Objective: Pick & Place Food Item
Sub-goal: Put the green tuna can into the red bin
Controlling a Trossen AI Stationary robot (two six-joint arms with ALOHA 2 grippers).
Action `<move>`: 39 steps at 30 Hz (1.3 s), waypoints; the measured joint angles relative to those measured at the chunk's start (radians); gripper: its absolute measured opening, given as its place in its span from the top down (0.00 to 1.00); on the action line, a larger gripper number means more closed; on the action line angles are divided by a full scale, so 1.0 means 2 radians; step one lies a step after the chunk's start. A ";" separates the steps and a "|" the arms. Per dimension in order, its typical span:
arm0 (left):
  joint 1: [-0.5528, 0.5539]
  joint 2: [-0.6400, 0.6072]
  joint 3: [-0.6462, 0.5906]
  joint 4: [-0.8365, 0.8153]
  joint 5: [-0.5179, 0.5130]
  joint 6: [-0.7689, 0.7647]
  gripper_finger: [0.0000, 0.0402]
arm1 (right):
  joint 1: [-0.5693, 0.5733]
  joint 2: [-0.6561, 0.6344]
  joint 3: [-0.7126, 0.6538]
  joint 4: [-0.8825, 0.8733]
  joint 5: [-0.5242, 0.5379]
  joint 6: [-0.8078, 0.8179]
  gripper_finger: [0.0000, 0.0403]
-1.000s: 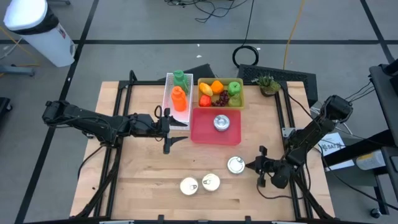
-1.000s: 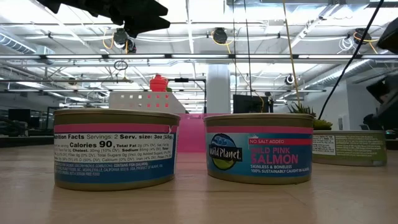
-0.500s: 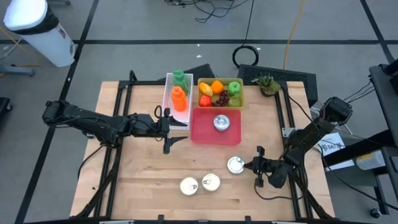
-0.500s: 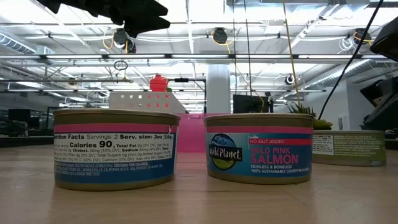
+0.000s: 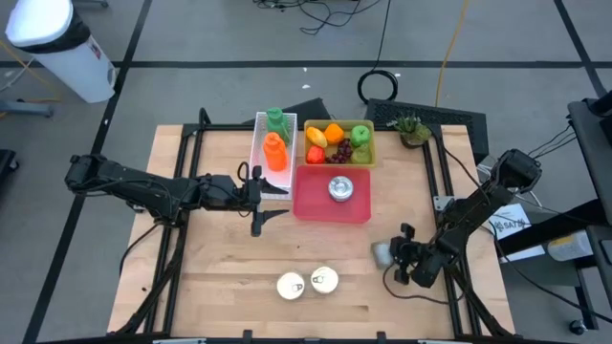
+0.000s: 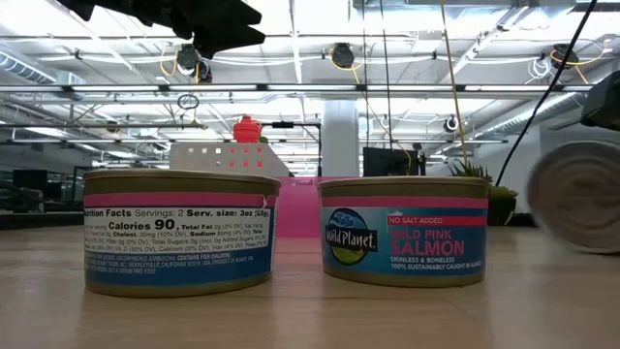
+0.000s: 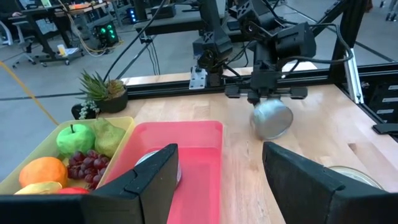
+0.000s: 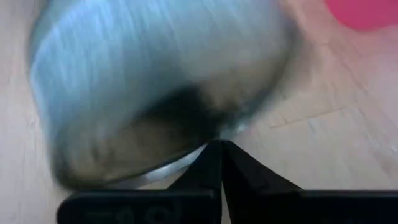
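Observation:
A silver can (image 5: 381, 253) stands tipped up on its edge at the table's near right; the low view shows its round face (image 6: 579, 199). My right gripper (image 5: 396, 251) is shut, its fingertips against this can. My left gripper (image 5: 260, 205) hovers open with nothing between its fingers, left of the red tray (image 5: 316, 201). A further can (image 5: 340, 187) sits inside that tray. Two more cans (image 5: 290, 286) (image 5: 325, 280) stand upright near the front edge. My right gripper's shut fingertips (image 8: 217, 152) meet the tipped can at its rim (image 8: 186, 158). The fingers slant down from the table's right side. The can (image 7: 272, 118) leans tilted, its lower edge on the table and one flat face turned toward the left.
A yellow bin of fruit (image 5: 363, 129) and a white tray with a green and an orange bottle (image 5: 260, 153) stand behind the red tray. A small potted plant (image 5: 411, 129) sits at the far right corner. Bare wood lies between the trays and the front cans.
My right gripper has dipped and tilted further down, staying shut. The can beside it, which lay flat on the table, has tipped up onto its edge and shifted a little toward the right edge.

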 joint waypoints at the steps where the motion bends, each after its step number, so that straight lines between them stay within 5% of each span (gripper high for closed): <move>1: 0.000 0.000 0.000 0.000 0.000 0.000 0.39 | 0.000 0.000 0.000 -0.003 0.000 0.007 1.00; 16: 0.000 0.000 0.000 0.001 0.000 0.000 0.39 | 0.012 -0.054 0.000 -0.031 0.088 -0.003 1.00; 27: 0.000 0.000 0.000 0.001 0.000 0.000 0.39 | 0.025 -0.114 0.000 0.016 0.192 -0.132 0.98; 31: 0.000 0.000 0.000 0.001 0.000 0.000 0.39 | 0.019 -0.122 0.000 0.095 0.168 -0.240 0.84; 39: 0.000 0.000 0.000 0.001 0.000 0.000 0.39 | -0.006 -0.122 0.000 0.172 0.164 -0.436 0.42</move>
